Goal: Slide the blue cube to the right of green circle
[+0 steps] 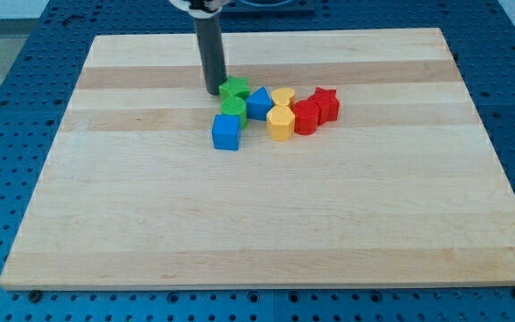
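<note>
Blue cube (226,132) just below green circle (232,110), touching it. My tip (215,91) up beside green star (234,88), on its left. No jaws here, only a bare rod. Best to circle round to the cube's left, then push rightward, slowly, clear of blue triangle (259,103).

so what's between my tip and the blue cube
In the camera view, the green circle lies between my tip and the blue cube, with another green block just right of the tip.
</note>
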Robot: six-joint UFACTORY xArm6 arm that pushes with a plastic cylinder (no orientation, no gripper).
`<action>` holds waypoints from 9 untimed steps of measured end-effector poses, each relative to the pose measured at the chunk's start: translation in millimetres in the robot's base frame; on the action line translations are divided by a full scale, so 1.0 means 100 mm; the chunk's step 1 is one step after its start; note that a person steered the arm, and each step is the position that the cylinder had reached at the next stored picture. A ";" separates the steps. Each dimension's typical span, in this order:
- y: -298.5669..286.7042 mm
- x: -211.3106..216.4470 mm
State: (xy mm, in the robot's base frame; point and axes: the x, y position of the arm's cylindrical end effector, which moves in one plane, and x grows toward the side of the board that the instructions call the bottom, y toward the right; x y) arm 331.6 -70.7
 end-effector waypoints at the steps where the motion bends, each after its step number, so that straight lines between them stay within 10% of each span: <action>1: 0.01 -0.05; 5: -0.54 1.13; 9: 0.01 0.90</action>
State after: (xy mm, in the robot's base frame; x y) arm 421.4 -69.3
